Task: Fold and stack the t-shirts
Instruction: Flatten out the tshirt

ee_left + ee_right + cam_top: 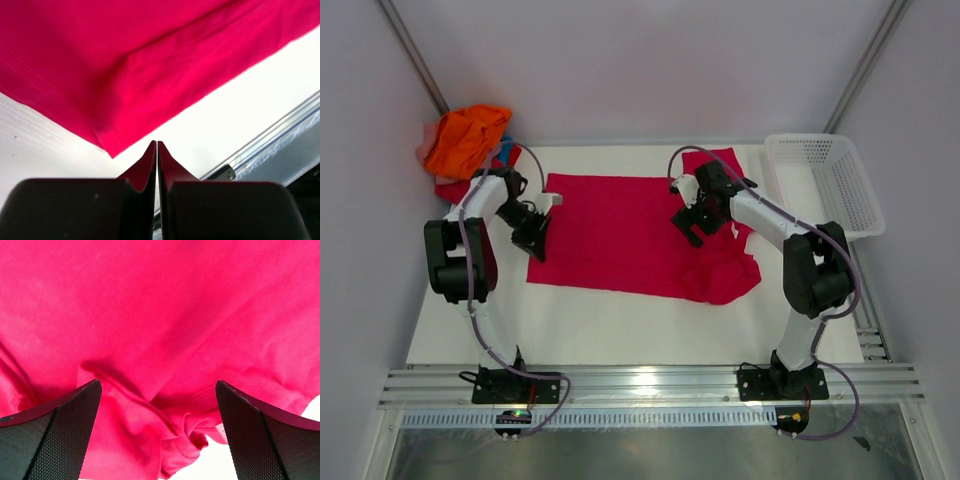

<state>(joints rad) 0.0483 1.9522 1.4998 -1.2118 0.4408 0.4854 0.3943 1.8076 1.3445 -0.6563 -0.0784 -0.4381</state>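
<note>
A crimson t-shirt lies spread flat on the white table, its right side bunched into folds. My left gripper sits at the shirt's left edge. In the left wrist view its jaws are shut with no cloth showing between them, and the shirt's hem corner lies just ahead and to the left of the tips. My right gripper hovers over the shirt's right part, wide open, with wrinkled crimson cloth filling the space below its fingers.
A heap of other shirts sits at the back left corner, with an orange one on top, red cloth under it and a bit of blue. A white mesh basket stands at the right edge. A metal rail runs along the near edge.
</note>
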